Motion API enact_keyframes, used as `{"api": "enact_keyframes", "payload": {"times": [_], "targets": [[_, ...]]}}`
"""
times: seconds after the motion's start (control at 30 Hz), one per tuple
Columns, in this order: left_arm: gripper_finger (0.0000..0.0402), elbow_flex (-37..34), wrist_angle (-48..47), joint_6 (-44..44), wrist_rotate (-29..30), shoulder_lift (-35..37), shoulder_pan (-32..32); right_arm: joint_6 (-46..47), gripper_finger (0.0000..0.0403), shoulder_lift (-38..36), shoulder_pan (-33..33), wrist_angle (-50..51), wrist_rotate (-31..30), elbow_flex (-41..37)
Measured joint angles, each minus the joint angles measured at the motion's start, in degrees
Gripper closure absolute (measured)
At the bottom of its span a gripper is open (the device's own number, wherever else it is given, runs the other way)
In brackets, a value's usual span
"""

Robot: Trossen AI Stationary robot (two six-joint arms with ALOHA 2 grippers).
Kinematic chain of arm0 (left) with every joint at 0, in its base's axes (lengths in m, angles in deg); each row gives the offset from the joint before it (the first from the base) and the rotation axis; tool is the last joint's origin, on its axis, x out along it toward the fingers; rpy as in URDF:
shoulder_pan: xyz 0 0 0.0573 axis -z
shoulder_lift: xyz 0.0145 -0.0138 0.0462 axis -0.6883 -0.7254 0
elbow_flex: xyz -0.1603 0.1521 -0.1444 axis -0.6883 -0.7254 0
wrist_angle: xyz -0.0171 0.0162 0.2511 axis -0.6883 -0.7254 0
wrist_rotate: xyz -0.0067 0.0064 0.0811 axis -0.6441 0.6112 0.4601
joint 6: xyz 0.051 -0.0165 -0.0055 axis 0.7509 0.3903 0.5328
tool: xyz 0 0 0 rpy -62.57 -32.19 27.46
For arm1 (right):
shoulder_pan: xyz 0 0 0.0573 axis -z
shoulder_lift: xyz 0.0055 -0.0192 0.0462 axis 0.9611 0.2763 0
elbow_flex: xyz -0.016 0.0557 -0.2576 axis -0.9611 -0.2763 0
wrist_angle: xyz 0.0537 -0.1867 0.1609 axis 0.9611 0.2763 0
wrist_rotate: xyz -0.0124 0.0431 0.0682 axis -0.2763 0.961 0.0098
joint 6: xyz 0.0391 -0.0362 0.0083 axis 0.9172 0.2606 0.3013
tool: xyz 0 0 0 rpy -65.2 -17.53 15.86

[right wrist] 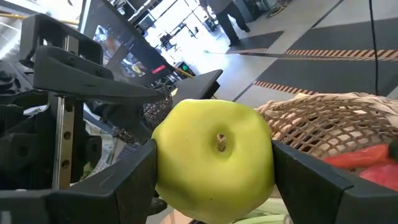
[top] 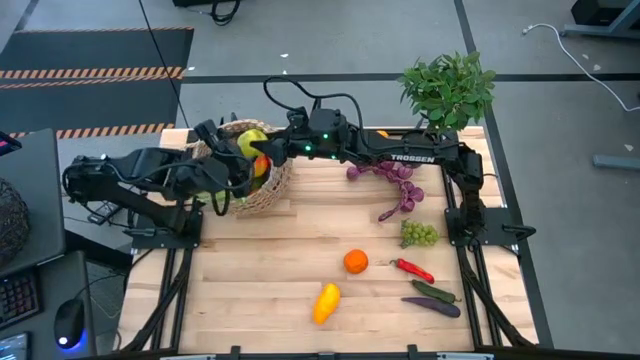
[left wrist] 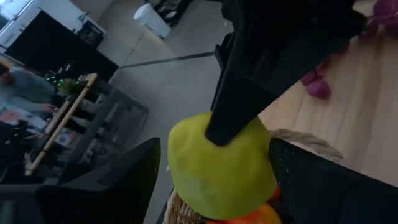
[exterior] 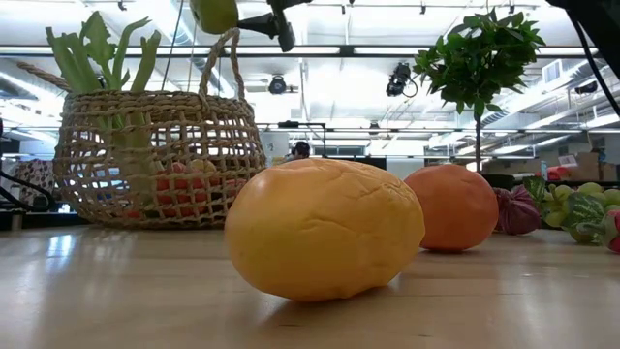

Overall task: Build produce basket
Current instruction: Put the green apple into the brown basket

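Observation:
The tan wicker basket (top: 262,188) (exterior: 145,160) stands near the table's far left, with a leek (exterior: 107,58) and red produce inside. My right gripper (top: 264,150) (right wrist: 214,158) reaches across from the right and is shut on a yellow-green apple (top: 251,140) (exterior: 215,12) (left wrist: 217,168) above the basket's handle (exterior: 218,63). My left gripper (top: 232,186) (left wrist: 214,149) is open at the apple, high above the basket; whether it touches the apple, I cannot tell. More produce lies on the table's right half. My right gripper pinches the yellow-green apple between its two fingers (right wrist: 311,180), one on each side (right wrist: 165,155). The apple's stem pit (right wrist: 221,142) faces the wrist camera. The fingers come from the table's right. The apple is lifted clear, above the basket.
On the wood lie a yellow fruit (top: 326,302), an orange (top: 356,262), a red chili (top: 412,269), a cucumber (top: 433,291), an eggplant (top: 432,306), green grapes (top: 420,234) and purple grapes (top: 395,180). A potted plant (top: 450,88) stands at the far right corner.

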Motion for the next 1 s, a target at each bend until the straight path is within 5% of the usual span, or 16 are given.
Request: {"api": "enact_keyframes", "payload": {"times": [0.5, 0.77, 1.0], "targets": [[0.0104, -3.5, -4.5, -8.4, 0.9, 0.1, -8.9, 0.1, 0.0098, 0.0, 0.1, -0.5, -3.0, -0.1], [0.0104, -3.5, -10.2, -15.3, 0.7, 0.2, -9.6, -0.2, 0.0092, 0.0, 0.1, -0.1, 1.4, 0.0], [0.0104, -3.5, -16.5, -18.9, 0.0, 0.2, -9.3, -1.4, 0.0094, 0.0, 0.1, 1.8, -1.2, 0.0]]}}
